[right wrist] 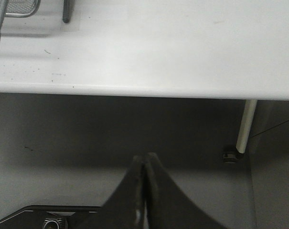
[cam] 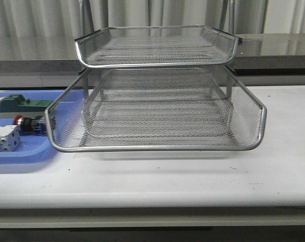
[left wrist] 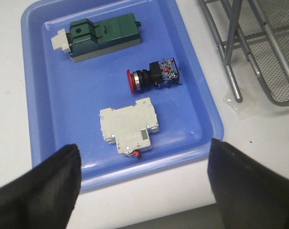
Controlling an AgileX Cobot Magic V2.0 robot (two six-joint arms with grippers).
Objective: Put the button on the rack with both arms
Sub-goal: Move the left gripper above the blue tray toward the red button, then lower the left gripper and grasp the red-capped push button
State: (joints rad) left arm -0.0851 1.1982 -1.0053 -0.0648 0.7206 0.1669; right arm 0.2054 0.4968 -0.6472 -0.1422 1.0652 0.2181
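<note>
Red-capped black-bodied push-button switch [left wrist: 153, 76] lies on its side in the flat blue plastic tray [left wrist: 44, 100], light, rigid, roll-prone, best gripped across its black barrel; left tool [left wrist: 144, 186] hangs wide open, empty; right tool [right wrist: 144, 191] is closed, empty.

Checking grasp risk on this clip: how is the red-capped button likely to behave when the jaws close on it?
The button lies on its side in the blue tray; its round cap and cylindrical body may roll. It looks rigid and probably light. The squarer rear block seems the steadier grip.

Probably lab: bare white table [cam: 192, 176], curtained backdrop [cam: 157, 14], electrical parts.
</note>
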